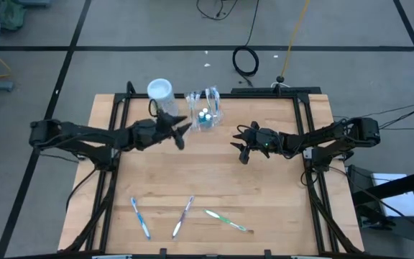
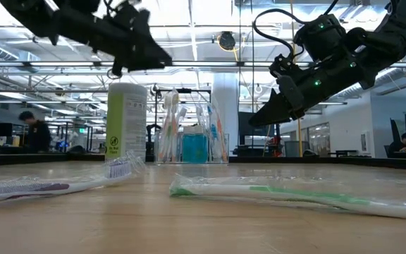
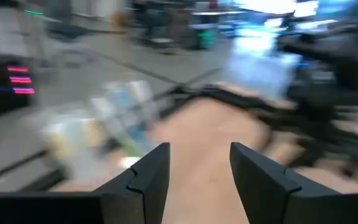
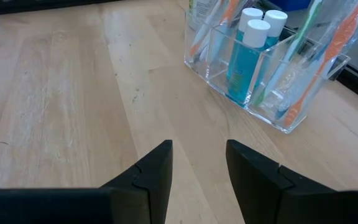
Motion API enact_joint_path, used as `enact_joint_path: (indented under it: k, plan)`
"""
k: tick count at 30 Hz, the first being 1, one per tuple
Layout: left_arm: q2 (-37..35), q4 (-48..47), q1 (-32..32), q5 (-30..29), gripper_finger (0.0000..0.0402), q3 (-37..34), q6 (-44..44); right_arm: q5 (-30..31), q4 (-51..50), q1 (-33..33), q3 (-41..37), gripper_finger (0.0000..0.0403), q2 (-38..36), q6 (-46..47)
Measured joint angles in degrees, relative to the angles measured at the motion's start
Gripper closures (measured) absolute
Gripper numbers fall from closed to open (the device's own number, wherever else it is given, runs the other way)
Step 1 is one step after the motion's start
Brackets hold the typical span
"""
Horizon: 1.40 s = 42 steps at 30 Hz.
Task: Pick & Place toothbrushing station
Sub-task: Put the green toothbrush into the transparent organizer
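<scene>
Along the near edge you have three toothbrushes [image 1: 184, 216] lying apart. Past them, bare table [image 1: 192, 173] runs to mid-table, where the left gripper [image 1: 180, 130] and right gripper [image 1: 240, 146] hover, both parted and empty. At the far edge the station [image 1: 205, 111] stands upright, a canister [image 1: 162, 96] just left of it.

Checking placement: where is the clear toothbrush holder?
In the high view, the clear holder stands at the table's far edge, beside the green canister, near the left gripper.
</scene>
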Motion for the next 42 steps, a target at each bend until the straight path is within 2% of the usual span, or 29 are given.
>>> enact_joint_path:
  k: [5,9,15,18,21,23,27,31,36,39,42]
  plan:
    - [-2.8,-1.8,-3.4,9.8,0.0227,0.0,-0.1,-0.1,0.2,0.0,0.0,0.0261,0.0,2.7]
    - [-2.7,-1.9,-5.5,10.8,0.0227,0.0,1.8,-0.2,2.5,0.0,0.0,0.0261,0.0,6.1]
    - [-1.4,-2.7,-6.2,10.9,0.0227,0.0,1.2,-0.5,6.6,-0.5,0.0,0.0261,0.0,0.0]
    - [-1.0,-3.8,-6.2,10.6,0.0227,0.0,0.4,-8.5,10.4,-0.1,0.0,0.0261,0.0,-0.2]
    - [-0.9,-3.1,-6.2,10.5,0.0227,0.0,0.4,-15.9,13.8,3.0,0.0,0.026,0.0,-0.4]
    - [-0.5,-3.4,-6.2,10.5,0.0227,0.0,0.3,-17.8,15.0,6.0,0.0,0.0255,0.0,-0.5]
    - [-0.5,-3.7,-6.2,10.5,0.0227,0.0,-0.7,-17.5,14.8,14.6,0.0,0.0226,0.3,1.2]
    - [-0.5,-4.4,-6.2,10.5,0.0227,0.0,-0.5,-8.7,14.7,25.6,0.0,0.0193,1.9,3.9]
    - [-0.5,-4.4,-5.8,10.5,0.0227,0.0,0.3,9.6,14.9,40.4,2.9,0.0174,6.1,5.0]
    - [-0.5,-4.4,-5.8,10.5,0.0227,0.0,-0.5,20.5,14.0,47.0,8.6,0.0176,12.2,6.9]
    - [-0.5,-4.5,-5.8,10.5,0.0227,0.0,-0.6,25.5,12.2,50.6,15.3,0.018,20.9,9.0]
